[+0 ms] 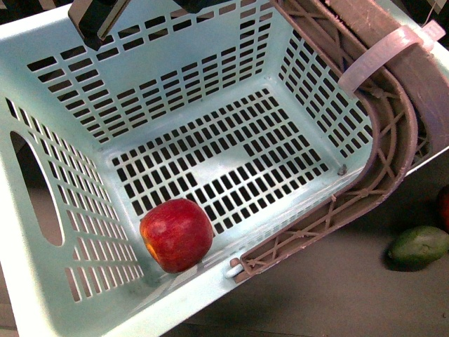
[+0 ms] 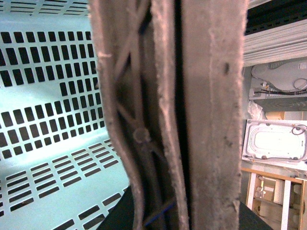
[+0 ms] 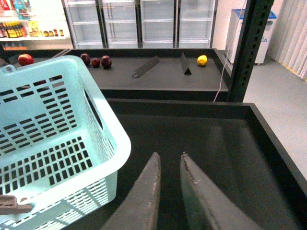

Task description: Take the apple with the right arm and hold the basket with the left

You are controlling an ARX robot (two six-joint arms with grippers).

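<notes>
The red apple (image 1: 177, 234) lies inside the mint-green basket (image 1: 42, 42), on the slotted floor in its near left corner. In the left wrist view, my left gripper (image 2: 182, 215) is shut on the basket's brown ribbed handle (image 2: 211, 110), which fills the middle of that view, with the basket wall (image 2: 48, 72) beside it. My right gripper (image 3: 169, 158) is open and holds nothing. It hangs over a dark bin floor, just outside the basket's rim (image 3: 112, 134). The apple does not show in either wrist view.
A dull green fruit (image 1: 419, 246) and a red-orange one (image 1: 443, 207) lie on the dark surface right of the basket. A pale strap (image 1: 389, 49) wraps the handle (image 1: 393, 119). Beyond the bin stand a black post (image 3: 247, 48) and a shelf with red fruits (image 3: 106, 61) and a yellow fruit (image 3: 202, 60).
</notes>
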